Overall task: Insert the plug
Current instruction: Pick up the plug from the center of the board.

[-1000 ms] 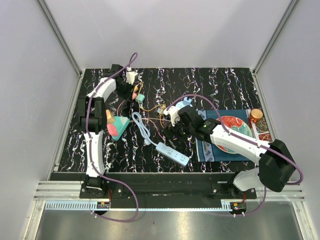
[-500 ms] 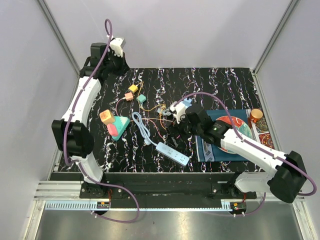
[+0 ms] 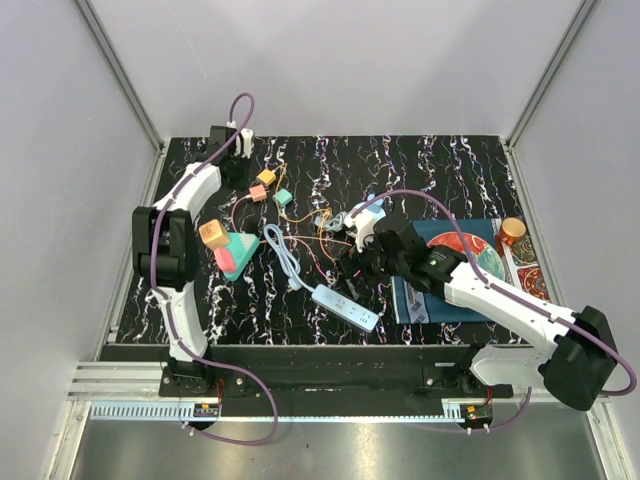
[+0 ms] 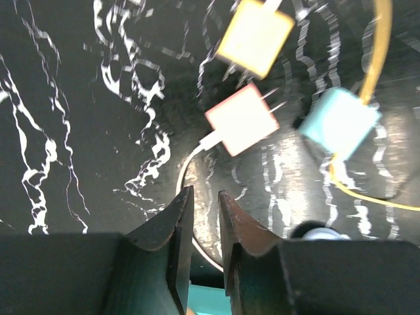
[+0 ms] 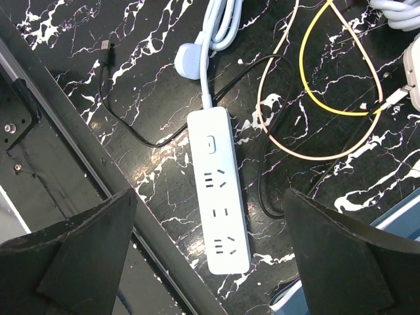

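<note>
Hovering over the far left part of the tabletop, the left hand has its fingers drawn all but together. Only a thin slit is left between them, and nothing is in it. Just ahead of its fingertips lies the pink plug, its white cable curling back toward the hand. Farther ahead sits the yellow plug. Off to the right of the pink one lies the teal plug, with a yellow cable passing it. All three look slightly blurred.

The right hand is spread wide and empty. The white power strip lies on the tabletop directly below the gap between its fingers, switch end pointing away from the hand and three sets of sockets bare. Ahead of the hand, past the switch end, the strip's pale cord runs by a round pale-blue plug. A black cable trails to the left of the strip, and thin yellow and peach loops lie ahead to the right. In the top view the three coloured plugs are well apart from this hand and near the left one.
</note>
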`<action>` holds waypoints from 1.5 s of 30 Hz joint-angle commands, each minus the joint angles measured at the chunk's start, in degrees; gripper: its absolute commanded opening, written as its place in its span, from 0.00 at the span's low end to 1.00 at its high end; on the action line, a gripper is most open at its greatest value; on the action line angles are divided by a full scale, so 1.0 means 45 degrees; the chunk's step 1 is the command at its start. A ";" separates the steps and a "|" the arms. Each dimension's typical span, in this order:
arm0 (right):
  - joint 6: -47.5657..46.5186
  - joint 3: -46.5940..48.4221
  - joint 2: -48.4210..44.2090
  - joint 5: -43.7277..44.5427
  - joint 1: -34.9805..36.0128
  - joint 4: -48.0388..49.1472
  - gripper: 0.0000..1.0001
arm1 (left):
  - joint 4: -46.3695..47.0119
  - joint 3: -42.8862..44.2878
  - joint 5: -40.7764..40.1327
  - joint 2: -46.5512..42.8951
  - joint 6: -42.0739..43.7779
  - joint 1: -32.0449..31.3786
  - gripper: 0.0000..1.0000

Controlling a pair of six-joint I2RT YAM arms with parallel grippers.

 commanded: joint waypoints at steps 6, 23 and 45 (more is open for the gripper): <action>-0.0193 0.0005 0.0733 -0.0003 -0.0042 0.0138 0.97 | -0.0646 0.0928 -0.1612 0.1887 0.0092 0.0542 0.26; -0.0175 -0.0053 0.0851 0.0075 -0.0022 0.0275 0.97 | -0.1076 0.1065 0.0359 0.2359 -0.0318 0.0366 0.00; 0.1427 -0.0327 -0.1239 0.2262 -0.0022 0.0646 0.97 | 0.2907 -0.2484 0.3292 -0.4864 -0.4028 -0.3383 0.00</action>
